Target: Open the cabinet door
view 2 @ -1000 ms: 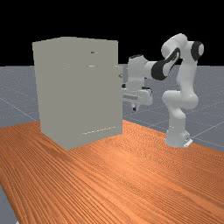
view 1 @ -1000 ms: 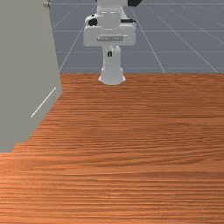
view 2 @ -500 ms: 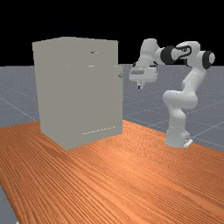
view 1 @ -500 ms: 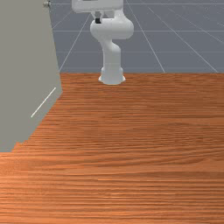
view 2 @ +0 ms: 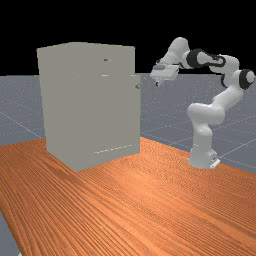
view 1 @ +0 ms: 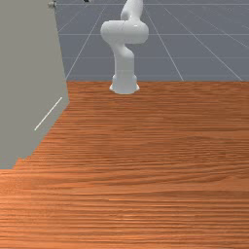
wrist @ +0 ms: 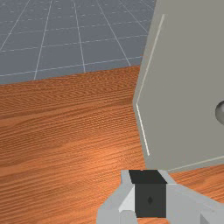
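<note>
Front view: the cabinet (view 1: pixel 29 63) takes up the front view's left of the table (view 1: pixel 160 146), its lowest far corner close to the table's back edge. High on it, near the view's top edge, a small round knob (view 1: pixel 52 5) juts out; this I take for the door's handle. The arm's base (view 1: pixel 124 85) stands at that same back edge, to the front view's right of the knob.

Far view: the door (view 2: pixel 137 115) is seen almost edge-on, flush along the cabinet's side towards the arm, so I judge it shut. The knob sits near the door's top edge. The gripper (view 2: pixel 157 84) hangs near it but apart, to the far view's right and at about the knob's level in the picture. So the knob lies to the far view's left of the jaws; how far in depth, I cannot tell. With one arm, there is no choice of reach.

Wrist view: the knob stands on the door's face, well off to one side of the jaws. Whether these are apart or together I cannot tell; the knob is not between them. It points out from the face, towards the arm's side. Being round, it shows no long axis; the door's appears upright. The coming move likely calls for going sideways to the knob, with the hand turned to face it.
</note>
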Controlling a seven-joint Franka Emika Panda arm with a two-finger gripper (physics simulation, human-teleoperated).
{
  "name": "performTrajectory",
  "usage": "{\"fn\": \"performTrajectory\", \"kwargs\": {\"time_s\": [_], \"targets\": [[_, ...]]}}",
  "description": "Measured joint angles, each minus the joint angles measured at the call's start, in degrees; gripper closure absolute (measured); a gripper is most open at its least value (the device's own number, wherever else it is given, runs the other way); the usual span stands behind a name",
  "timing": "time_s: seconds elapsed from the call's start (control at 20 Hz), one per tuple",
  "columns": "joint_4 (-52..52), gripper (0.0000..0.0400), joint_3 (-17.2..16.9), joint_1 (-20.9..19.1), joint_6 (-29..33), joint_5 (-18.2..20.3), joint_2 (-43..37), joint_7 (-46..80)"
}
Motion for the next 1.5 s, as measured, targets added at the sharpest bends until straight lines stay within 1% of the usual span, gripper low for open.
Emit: {"fn": "performTrajectory", "kwargs": {"time_s": [0.1,0.25,0.35,0.4,0.55,0.6,0.65,0.7,0.75,0.8,0.85,0.95,1.0,1.1,1.15,1.25,1.35,1.5], "targets": [[0.0,0.0400,-1.9,-2.2,0.5,-1.5,-1.2,-0.7],[-0.2,0.0400,-4.2,-4.3,1.2,-3.2,-1.6,-1.7],[-0.3,0.0400,-7.9,-5.4,4.7,-3.7,-0.7,-2.6],[-0.4,0.0400,-9.7,-5.6,7.4,-3.7,-0.4,-3.1],[-0.5,0.0400,-14.0,-6.2,13.3,-4.0,0.7,-4.2],[-0.5,0.0243,-15.0,-6.3,15.5,-4.3,1.3,-4.5],[-0.6,0.0148,-15.6,-6.2,17.9,-4.4,1.8,-4.5],[-0.7,0.0090,-16.0,-6.2,20.1,-4.3,2.4,-4.2],[-0.7,0.0054,-16.6,-6.1,21.7,-4.2,3.0,-4.0],[-0.7,0.0033,-17.4,-6.1,23.0,-4.0,3.4,-3.9],[-0.7,0.0020,-18.1,-6.0,24.0,-3.8,3.9,-3.7],[-0.8,0.0007,-18.6,-6.1,26.0,-3.6,5.1,-3.0],[-0.8,0.0015,-18.4,-6.4,26.7,-3.8,5.4,-2.7],[-1.5,0.0045,-18.1,-6.8,28.0,-4.1,5.7,-2.1],[-2.4,0.0029,-17.2,-6.4,29.0,-4.2,6.0,-1.6],[-5.0,0.0011,-14.4,-5.6,30.7,-4.2,6.4,0.0],[-6.6,0.0000,-12.0,-5.4,31.9,-4.3,6.2,1.5],[-7.5,0.0000,-10.7,-6.1,32.6,-4.5,5.7,2.4]]}}
